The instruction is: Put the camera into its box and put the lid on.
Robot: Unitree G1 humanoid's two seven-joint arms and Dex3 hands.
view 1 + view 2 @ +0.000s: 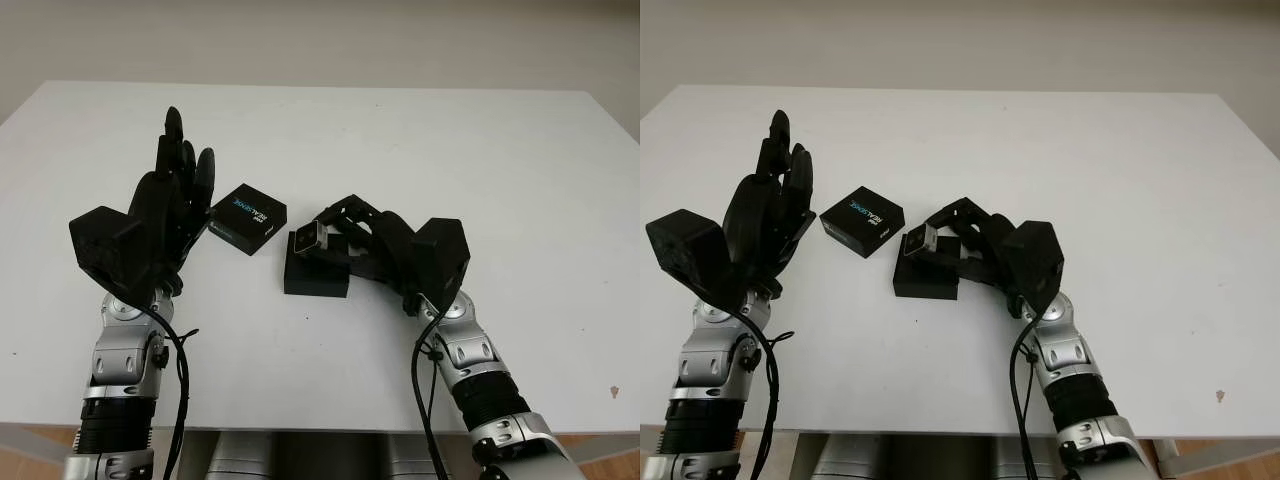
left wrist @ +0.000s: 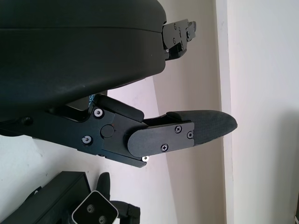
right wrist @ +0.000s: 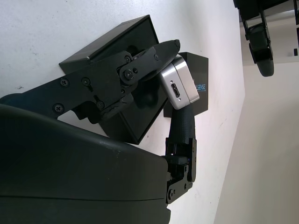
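White table (image 1: 420, 140): open black box (image 1: 316, 272) near centre, lid (image 1: 248, 218) just beside.

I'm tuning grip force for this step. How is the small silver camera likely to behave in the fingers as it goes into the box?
The camera, pinched in the right hand above the open box, looks rigid, so probably won't flex. Its smooth metallic shell may be slippery against the fingertips. It's small and likely light. The left hand is open, raised beside the lid.

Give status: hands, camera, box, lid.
Right robot hand grips camera over open box. Left robot hand open, raised beside lid. Nothing blocking.
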